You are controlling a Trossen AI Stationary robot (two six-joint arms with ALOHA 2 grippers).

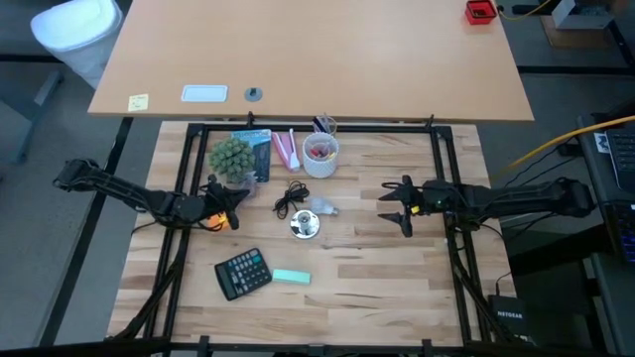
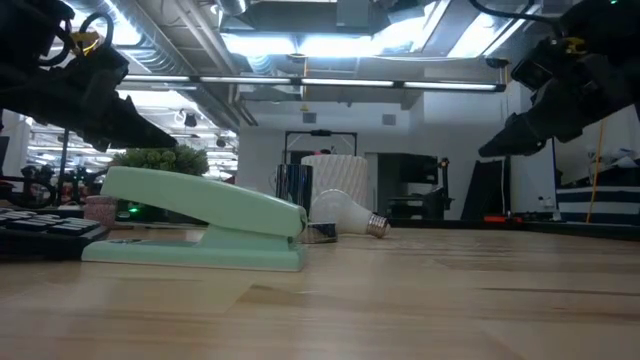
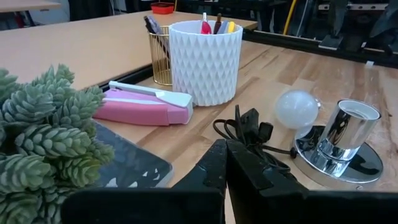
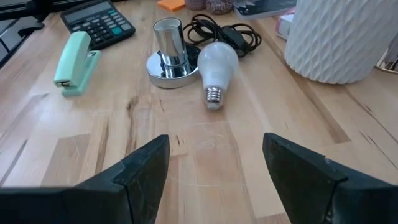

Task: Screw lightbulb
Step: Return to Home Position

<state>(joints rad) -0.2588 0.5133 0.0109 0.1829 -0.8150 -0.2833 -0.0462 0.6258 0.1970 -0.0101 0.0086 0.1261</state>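
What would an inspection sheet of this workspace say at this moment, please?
Surface: light wooden plank table, no spills seen.
Job's things: small white lightbulb lying on its side beside the shiny chrome lamp base, whose socket is empty.
Clutter: black calculator, mint-green stapler, pink stapler, white faceted cup of pens, green potted plant.
Grippers: left gripper shut, nothing seen in it, raised near the plant; right gripper open, empty, raised to the right of the bulb.
Cables: black lamp cord coiled beside the base.
Surroundings: pale desk beyond the table; no person seen.
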